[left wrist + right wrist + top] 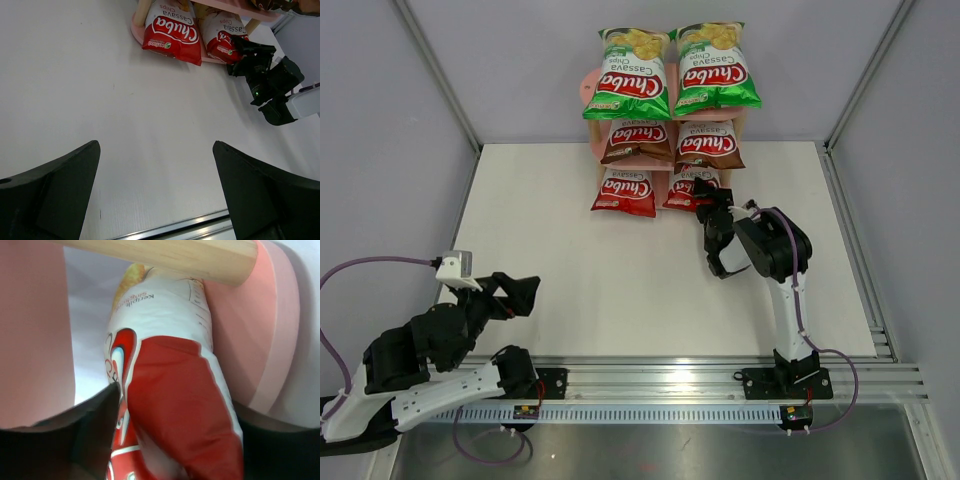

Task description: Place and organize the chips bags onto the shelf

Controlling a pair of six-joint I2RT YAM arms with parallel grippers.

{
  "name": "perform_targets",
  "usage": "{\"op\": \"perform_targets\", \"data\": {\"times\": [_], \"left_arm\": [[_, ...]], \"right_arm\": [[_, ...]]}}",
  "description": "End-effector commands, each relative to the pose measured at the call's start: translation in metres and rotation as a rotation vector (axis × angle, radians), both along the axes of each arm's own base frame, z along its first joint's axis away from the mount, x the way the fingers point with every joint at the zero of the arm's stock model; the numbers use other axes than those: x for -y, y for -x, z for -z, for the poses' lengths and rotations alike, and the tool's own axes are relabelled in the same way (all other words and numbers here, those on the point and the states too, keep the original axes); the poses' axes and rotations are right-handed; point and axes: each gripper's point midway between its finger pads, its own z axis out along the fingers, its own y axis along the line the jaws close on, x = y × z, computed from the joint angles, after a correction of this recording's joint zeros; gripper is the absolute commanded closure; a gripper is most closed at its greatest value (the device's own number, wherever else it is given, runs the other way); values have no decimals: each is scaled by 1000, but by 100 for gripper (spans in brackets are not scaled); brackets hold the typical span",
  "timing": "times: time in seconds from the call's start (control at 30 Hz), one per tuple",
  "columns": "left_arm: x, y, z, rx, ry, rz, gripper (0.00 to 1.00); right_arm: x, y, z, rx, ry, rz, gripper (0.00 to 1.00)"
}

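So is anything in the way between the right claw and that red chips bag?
No, nothing visible. The right gripper has a finger on each side of the red bag, which sits on the bottom board of the shelf.

Holds left arm (415,365) folded low at near left, left gripper (525,292) hovering with fingers (65,185) spread wide, and stretches right arm (785,300) forward, wrist dipped, right gripper (708,193) fingers parted.
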Motion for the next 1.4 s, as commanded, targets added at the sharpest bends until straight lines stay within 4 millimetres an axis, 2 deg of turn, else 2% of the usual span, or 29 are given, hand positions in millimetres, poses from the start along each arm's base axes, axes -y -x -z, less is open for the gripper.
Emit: {"op": "perform_targets", "data": {"times": [0.0,0.03,0.3,0.37,0.4,0.43,0.5,0.53,0.6,0.63,0.7,0.73,1.03,1.2,1.37], "left_arm": [[0,-6,-6,15,-4,-42,1],[1,-7,-6,13,-8,-42,1],[6,-10,-5,8,-41,-41,1],[7,-11,-5,10,-40,-46,1],[8,-10,-5,9,-45,-40,1],[9,-11,-5,10,-45,-38,1],[9,-11,-5,9,-49,-40,1],[10,-12,-5,8,-53,-44,1],[11,-13,-3,4,-60,-39,1],[12,-13,-4,6,-60,-38,1],[13,-14,-3,3,-68,-37,1],[13,-14,-3,2,-70,-38,1],[14,-14,-3,2,-73,-33,1],[15,-14,-3,2,-75,-29,1],[15,-14,-3,4,-77,-27,1]], "right_arm": [[3,7,-3,-18,62,2,17],[3,8,-4,-12,62,-1,1],[8,20,-3,-19,33,2,0],[9,23,4,-52,32,-2,0],[8,24,1,-62,24,-5,1],[7,26,11,-112,21,-11,1],[5,26,7,-131,11,-23,1],[4,28,12,-168,13,-30,1],[3,29,7,-185,-2,-30,1],[4,31,11,-213,0,-30,1],[4,32,3,-220,-5,-30,0],[3,32,7,-247,6,-35,1],[-10,16,-1,-305,-4,-111,1],[-7,5,-4,-311,-7,-132,0],[-4,8,-4,-327,27,-150,0]]}}
